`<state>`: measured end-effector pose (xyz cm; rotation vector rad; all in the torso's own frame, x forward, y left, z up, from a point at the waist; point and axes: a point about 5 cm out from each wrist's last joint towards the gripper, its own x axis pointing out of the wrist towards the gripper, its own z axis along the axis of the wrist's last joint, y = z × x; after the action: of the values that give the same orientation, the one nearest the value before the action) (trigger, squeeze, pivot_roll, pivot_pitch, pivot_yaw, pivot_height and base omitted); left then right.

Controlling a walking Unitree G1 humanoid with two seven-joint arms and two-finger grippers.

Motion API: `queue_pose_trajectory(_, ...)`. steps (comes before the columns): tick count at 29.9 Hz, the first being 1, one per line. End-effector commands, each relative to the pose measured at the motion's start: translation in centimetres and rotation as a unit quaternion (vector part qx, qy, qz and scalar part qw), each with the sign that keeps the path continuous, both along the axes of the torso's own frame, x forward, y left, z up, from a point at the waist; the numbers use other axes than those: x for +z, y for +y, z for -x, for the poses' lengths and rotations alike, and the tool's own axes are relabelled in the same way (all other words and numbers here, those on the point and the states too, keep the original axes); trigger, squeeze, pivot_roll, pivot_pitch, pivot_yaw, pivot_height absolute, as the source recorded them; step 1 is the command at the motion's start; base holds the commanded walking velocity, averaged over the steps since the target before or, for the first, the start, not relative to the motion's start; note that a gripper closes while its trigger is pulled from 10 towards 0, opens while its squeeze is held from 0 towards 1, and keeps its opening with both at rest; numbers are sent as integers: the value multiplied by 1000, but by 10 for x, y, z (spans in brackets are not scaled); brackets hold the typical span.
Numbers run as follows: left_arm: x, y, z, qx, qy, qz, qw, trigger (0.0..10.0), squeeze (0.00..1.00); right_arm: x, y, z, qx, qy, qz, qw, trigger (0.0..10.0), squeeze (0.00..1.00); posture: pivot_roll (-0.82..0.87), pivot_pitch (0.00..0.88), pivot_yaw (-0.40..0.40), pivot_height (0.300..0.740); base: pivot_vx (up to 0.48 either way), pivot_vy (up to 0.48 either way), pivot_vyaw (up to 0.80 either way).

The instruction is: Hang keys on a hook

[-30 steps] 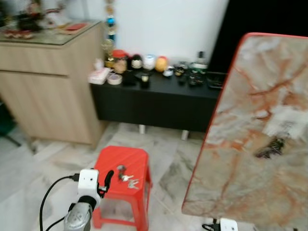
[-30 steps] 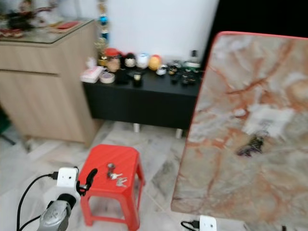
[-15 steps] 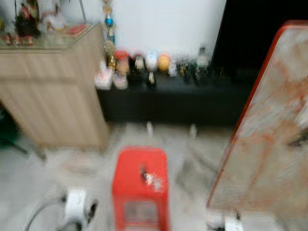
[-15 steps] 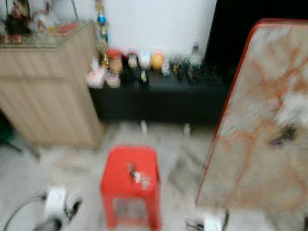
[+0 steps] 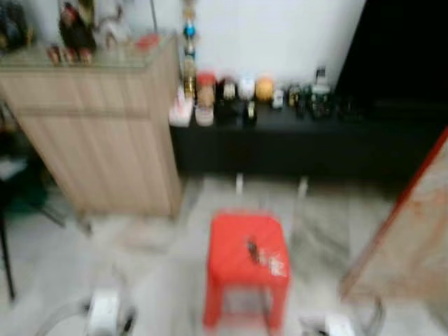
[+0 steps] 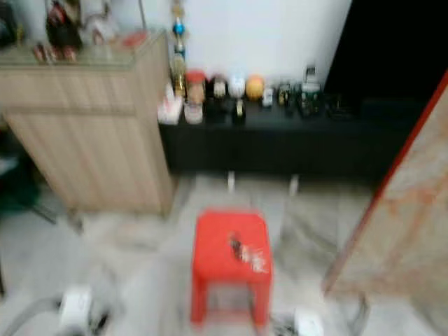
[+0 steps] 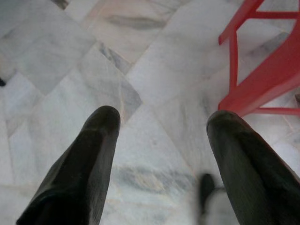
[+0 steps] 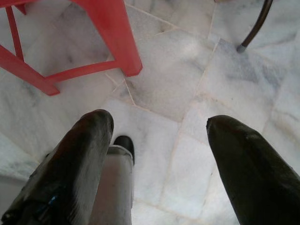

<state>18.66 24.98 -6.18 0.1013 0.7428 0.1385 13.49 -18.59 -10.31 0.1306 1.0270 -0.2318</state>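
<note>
A bunch of keys (image 5: 263,256) lies on top of a red plastic stool (image 5: 245,241) on the marble floor, blurred in the head views. My left gripper (image 7: 161,123) hangs low to the left of the stool, open and holding nothing, with the stool's legs (image 7: 262,89) beside it. My right gripper (image 8: 159,124) is also open and holding nothing above the floor tiles, close to a stool leg (image 8: 112,37). The white wrists appear at the bottom of the head view, left wrist (image 5: 105,313) and right wrist (image 5: 337,325).
A marble tabletop with a red rim (image 5: 420,231) leans in at the right. Behind the stool stands a low black bench (image 5: 308,140) crowded with small jars and figures. A tall wooden cabinet (image 5: 98,133) stands at the left. A thin dark leg (image 8: 255,26) is near my right gripper.
The whole picture has shifted: the camera has turned left, so stool and cabinet sit further right and the marble top is mostly out of frame. The keys remain on the stool.
</note>
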Motion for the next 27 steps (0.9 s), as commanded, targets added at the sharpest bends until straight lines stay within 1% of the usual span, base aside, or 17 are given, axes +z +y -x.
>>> queue_pose_trajectory(1, -2, 5, 5, 2, 11, -8, 1000, 10000, 0, 2, 6, -8, 2, -14, -7, 1000, 10000, 0, 30, 12, -43, 740, 0, 0, 0)
queue_pose_trajectory(4, -3, 4, 6, -2, 15, -10, 1000, 10000, 0, 3, 7, -10, 2, -18, -9, 1000, 10000, 0, 28, 19, -44, 740, 0, 0, 0)
queue_pose_trajectory(6, -1, 2, 3, -4, 2, -8, 1000, 10000, 0, 3, 6, -11, 2, -21, -9, 1000, 10000, 0, 27, 24, -46, 740, 0, 0, 0)
queue_pose_trajectory(10, 7, -1, -9, -15, -36, -5, 999, 10000, 0, 4, 5, -10, 2, -25, -8, 1000, 10000, 0, 33, 26, -50, 740, 0, 0, 0)
queue_pose_trajectory(14, 19, -4, -25, -14, -89, 6, 996, 10000, 0, 4, 4, -10, -1, -28, -8, 1000, 10000, 0, 33, 33, -50, 740, 0, 0, 0)
queue_pose_trajectory(16, 20, -4, -26, -16, -96, 8, 995, 10000, 0, 4, 4, -10, -1, -29, -8, 1000, 10000, 0, 33, 33, -50, 740, 0, 0, 0)
queue_pose_trajectory(18, 28, -11, -36, -31, -134, 10, 990, 10000, 0, 4, 4, -11, 0, -31, -9, 999, 10000, 0, 29, 34, -49, 740, 0, 0, 0)
queue_pose_trajectory(19, 30, -13, -38, -34, -141, 10, 989, 10000, 0, 4, 4, -11, 0, -31, -9, 999, 10000, 0, 29, 34, -49, 740, 0, 0, 0)
queue_pose_trajectory(21, 38, -18, -44, -39, -177, 17, 983, 10000, 0, 5, 4, -12, 1, -35, -5, 999, 10000, 0, 27, 34, -49, 740, 0, 0, 0)
queue_pose_trajectory(24, 59, -26, -54, -48, -261, 27, 964, 10000, 0, 6, 3, -13, -5, -43, -1, 999, 10000, 0, 27, 39, -49, 740, 0, 0, 0)
queue_pose_trajectory(27, 70, -32, -57, -58, -288, 24, 956, 10000, 0, 6, 3, -13, -7, -45, 0, 999, 10000, 0, 28, 39, -48, 740, 0, 0, 0)
